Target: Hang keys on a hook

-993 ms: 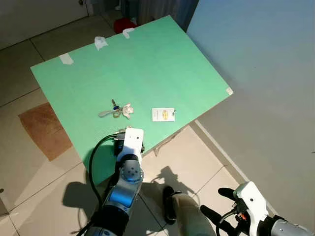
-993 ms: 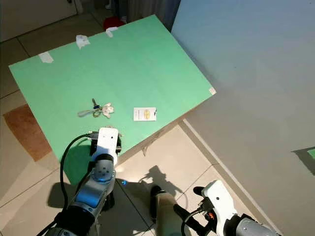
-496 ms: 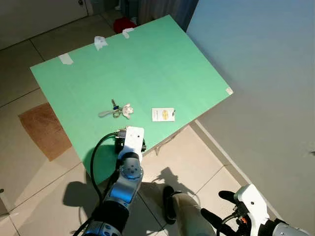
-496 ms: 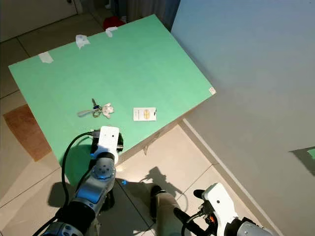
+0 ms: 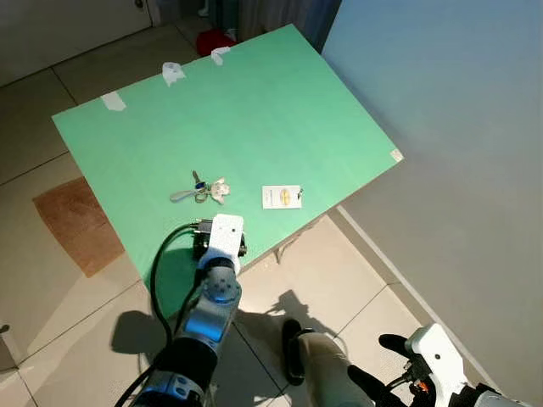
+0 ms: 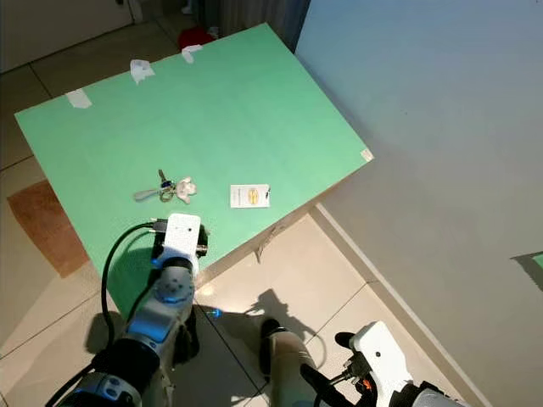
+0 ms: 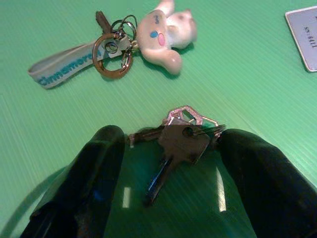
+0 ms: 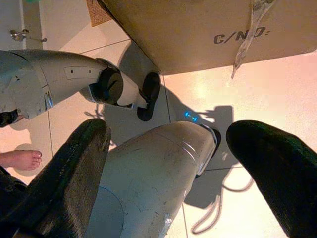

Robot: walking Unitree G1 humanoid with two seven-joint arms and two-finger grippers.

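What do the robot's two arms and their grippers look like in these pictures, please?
The left arm is silver with round joints, ends in a white rectangular wrist block, and has a black cable looping beside it. The left gripper has two thick, glossy black fingers. The right arm carries a rounded white housing, thin cabling and an orange-red detail; the right gripper has matching black fingers.

Silver keys [image 7: 184, 135] on a ring lie flat on the green board [image 7: 237, 74], near a plush-charm keychain [image 7: 148, 39].

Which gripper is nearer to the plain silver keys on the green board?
Left. The left gripper sits over the green board with its open fingers on either side of the silver keys. The right gripper hangs high over the floor, well off the board.
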